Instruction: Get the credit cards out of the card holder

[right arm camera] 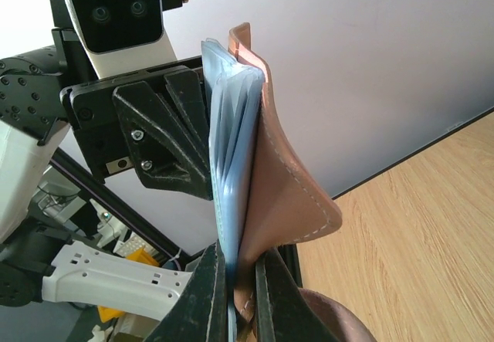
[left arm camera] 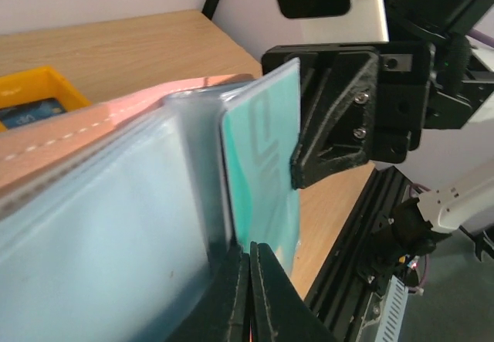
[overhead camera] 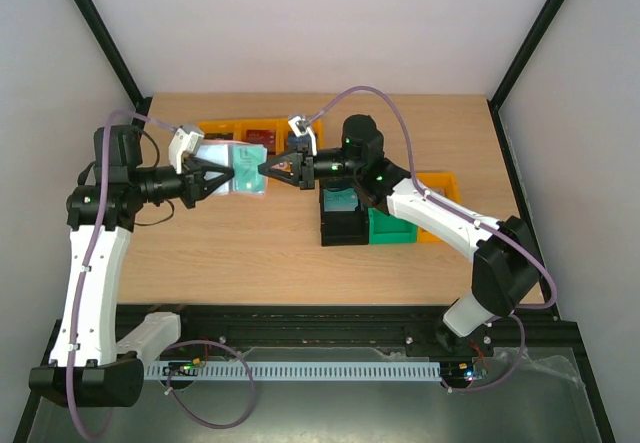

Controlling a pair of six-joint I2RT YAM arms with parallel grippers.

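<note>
The card holder (overhead camera: 245, 158) hangs in the air between both grippers, above the back of the table. Its reddish-brown leather cover (right arm camera: 289, 195) bends away from the pale blue pockets (left arm camera: 116, 226). My right gripper (right arm camera: 241, 259) is shut on the holder's edge, pinching leather and blue layers together. A teal credit card (left arm camera: 266, 157) with pale markings lies inside a clear pocket. My left gripper (left arm camera: 248, 255) is shut at the card's edge. From above, the left gripper (overhead camera: 232, 175) and the right gripper (overhead camera: 263, 170) point at each other, tips close.
Yellow bins (overhead camera: 222, 128) stand along the back of the table under the holder, one of them (left arm camera: 35, 87) with a dark item inside. A black box (overhead camera: 345, 221), a green bin (overhead camera: 392, 229) and another yellow bin (overhead camera: 442, 185) sit under the right arm.
</note>
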